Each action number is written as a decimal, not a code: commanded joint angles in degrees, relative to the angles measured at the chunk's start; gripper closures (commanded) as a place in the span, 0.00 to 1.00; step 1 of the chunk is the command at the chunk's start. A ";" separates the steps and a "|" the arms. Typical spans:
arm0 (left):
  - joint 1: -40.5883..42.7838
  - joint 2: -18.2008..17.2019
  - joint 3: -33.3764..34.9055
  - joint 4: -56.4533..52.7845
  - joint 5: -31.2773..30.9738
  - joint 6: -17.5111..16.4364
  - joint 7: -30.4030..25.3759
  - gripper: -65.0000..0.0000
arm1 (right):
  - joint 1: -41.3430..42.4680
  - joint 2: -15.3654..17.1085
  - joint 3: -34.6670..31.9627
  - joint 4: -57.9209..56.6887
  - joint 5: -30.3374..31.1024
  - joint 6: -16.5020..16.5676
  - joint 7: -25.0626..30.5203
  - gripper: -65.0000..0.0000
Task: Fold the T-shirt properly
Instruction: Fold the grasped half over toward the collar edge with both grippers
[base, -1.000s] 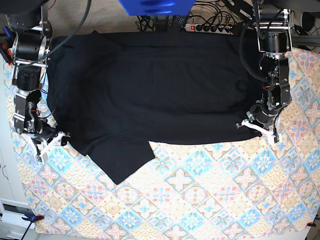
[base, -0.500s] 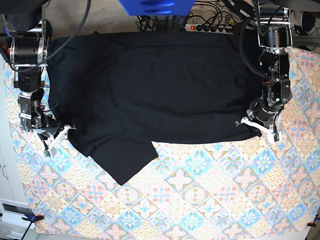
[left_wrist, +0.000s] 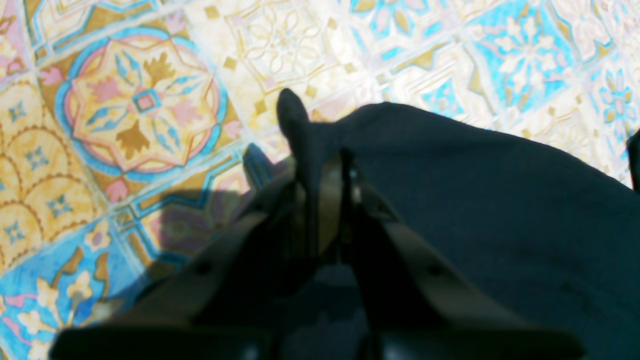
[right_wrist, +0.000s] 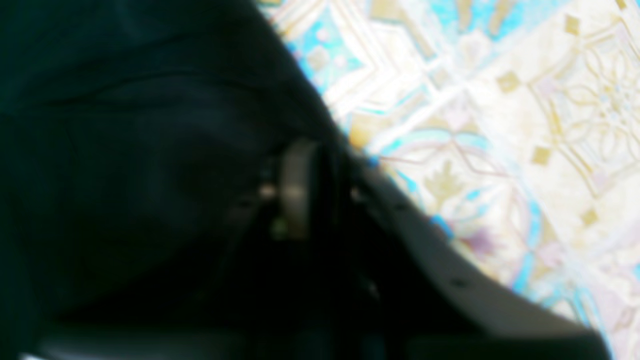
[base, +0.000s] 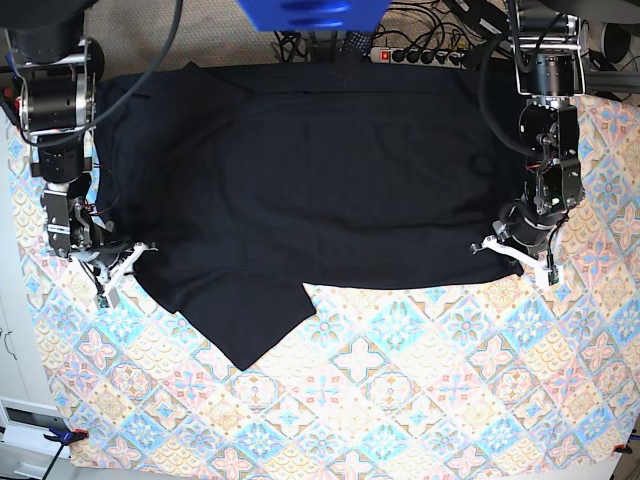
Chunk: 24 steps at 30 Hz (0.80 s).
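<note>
Plain black cloth T-shirt lies flat on patterned-tile worktop, long axis left–right. Left gripper pinches its hem corner; right gripper closing on its opposite edge.

base: overhead, looking down | wrists: close, low | shared: T-shirt edge

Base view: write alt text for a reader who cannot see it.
A black T-shirt lies spread across a patterned tablecloth, one sleeve jutting toward the near edge. The right gripper and the left gripper sit at its opposite lower corners.
</note>
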 joint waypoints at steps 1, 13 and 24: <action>-0.98 -0.87 -0.29 1.22 0.08 -0.10 -1.02 1.00 | 1.27 1.12 0.24 0.52 0.30 0.31 1.35 0.98; -0.98 -4.30 -0.38 2.10 -0.18 -0.10 -1.29 1.00 | -4.71 5.60 7.45 11.43 0.73 0.31 0.47 1.00; 6.23 -5.79 -0.29 13.44 -0.18 -0.10 -1.11 1.00 | -18.51 5.60 23.54 31.82 0.47 8.66 -11.22 1.00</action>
